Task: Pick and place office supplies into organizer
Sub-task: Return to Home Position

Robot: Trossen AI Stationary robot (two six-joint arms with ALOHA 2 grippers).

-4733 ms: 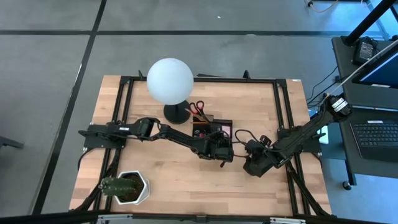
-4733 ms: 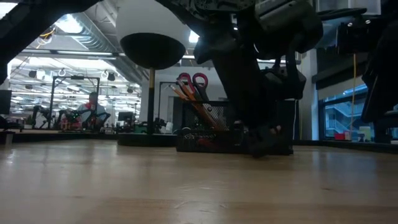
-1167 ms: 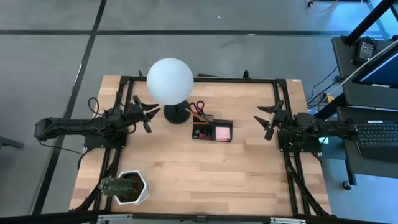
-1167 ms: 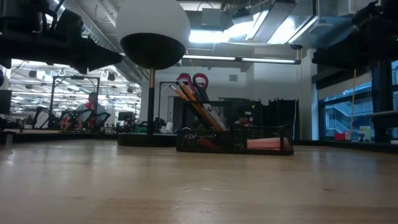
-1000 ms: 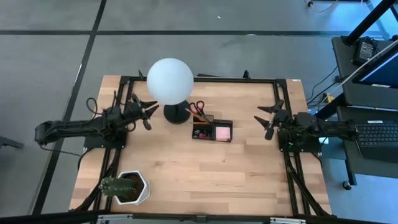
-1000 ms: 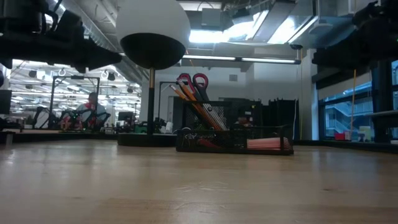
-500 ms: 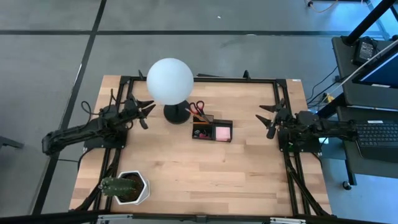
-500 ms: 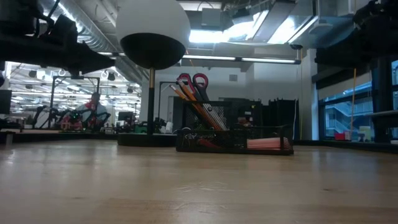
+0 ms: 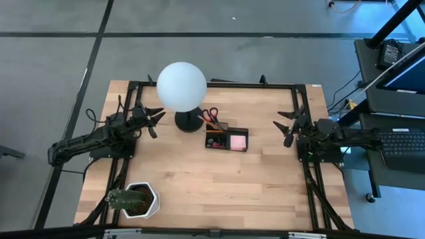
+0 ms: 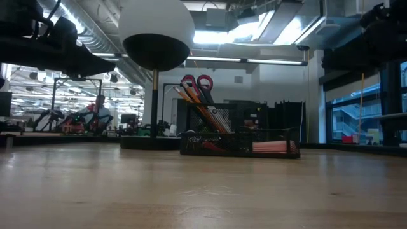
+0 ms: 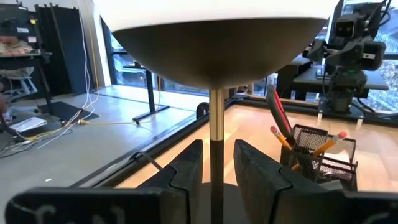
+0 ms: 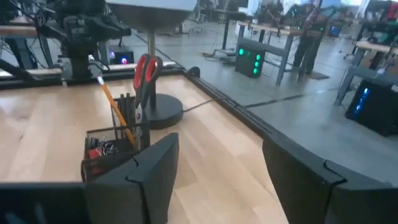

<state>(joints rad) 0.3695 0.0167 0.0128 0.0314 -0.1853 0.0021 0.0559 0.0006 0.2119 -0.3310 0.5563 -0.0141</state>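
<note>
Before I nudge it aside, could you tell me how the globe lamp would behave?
Probably top-heavy: the big globe sits on a thin stem over a smaller round base, so a high push may tip it. The globe may be fragile.

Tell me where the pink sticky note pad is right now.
In the high view, the pink sticky note pad lies in the right compartment of the black organizer, mid-table, just right of the lamp base.

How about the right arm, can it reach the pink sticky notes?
Probably yes: the right gripper is open, and only bare table lies between it and the pink sticky notes in the organizer.
</note>
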